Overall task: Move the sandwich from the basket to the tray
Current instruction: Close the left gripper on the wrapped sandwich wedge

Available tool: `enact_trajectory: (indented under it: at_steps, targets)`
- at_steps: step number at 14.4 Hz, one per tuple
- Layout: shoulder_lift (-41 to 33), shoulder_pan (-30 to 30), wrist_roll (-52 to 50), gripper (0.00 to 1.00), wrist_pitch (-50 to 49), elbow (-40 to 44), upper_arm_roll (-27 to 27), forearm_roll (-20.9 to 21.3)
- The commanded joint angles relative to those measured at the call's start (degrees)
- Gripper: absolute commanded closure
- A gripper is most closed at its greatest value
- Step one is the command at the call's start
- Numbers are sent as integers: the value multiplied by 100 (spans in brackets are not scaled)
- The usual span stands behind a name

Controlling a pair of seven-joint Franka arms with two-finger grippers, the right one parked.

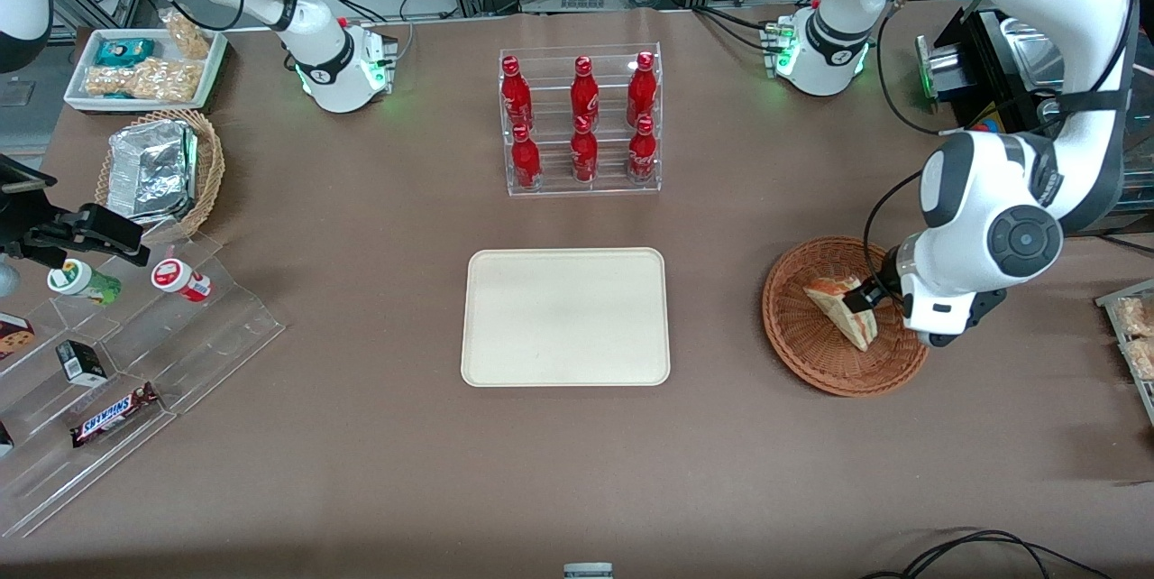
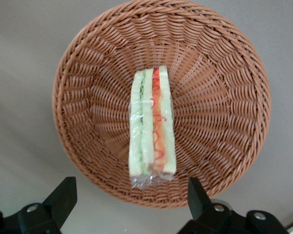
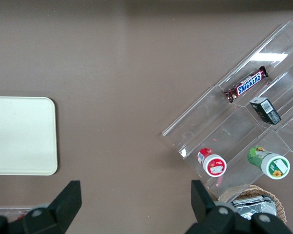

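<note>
The gripper (image 2: 132,207) hung over the wicker basket (image 1: 811,340) toward the working arm's end of the table (image 1: 361,471), its fingers (image 2: 61,197) spread wide and holding nothing. The sandwich (image 2: 152,127) lay on edge in the basket, its long axis running straight out from the gap between the fingers, crosswise to their closing line. The cream tray (image 1: 565,317) at the table's middle was bare.

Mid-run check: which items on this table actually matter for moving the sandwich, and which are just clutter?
Job items: sandwich, lying in the basket; tray, bare, toward the parked arm's end from the basket; gripper, open, above the basket with nothing between its fingers.

Clutter: cola bottles in their rack; foil packets; Snickers bar; two small tubs.
</note>
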Motion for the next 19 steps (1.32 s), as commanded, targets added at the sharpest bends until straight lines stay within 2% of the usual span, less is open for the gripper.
enact_trajectory:
  at_steps: [1,3,5,12,13,14,15,16,18,19]
  targets:
    - [160,-59,-241,0,125,7,20,102]
    - [247,-68,-250,0,134,-36,20,119]
    - [353,-77,-285,0,247,-115,20,390]
    - [485,-77,-549,0,1250,-783,20,462]
    - [529,-77,-557,0,1250,-836,20,610]
    - [555,-77,-592,8,1250,-819,20,664]
    - [564,-77,-741,33,1250,-810,20,673]
    - [547,-77,-942,69,1224,-801,28,682]
    - [512,-77,-1154,90,1197,-723,28,690]
    - [503,-68,-1146,96,1188,-644,28,691]
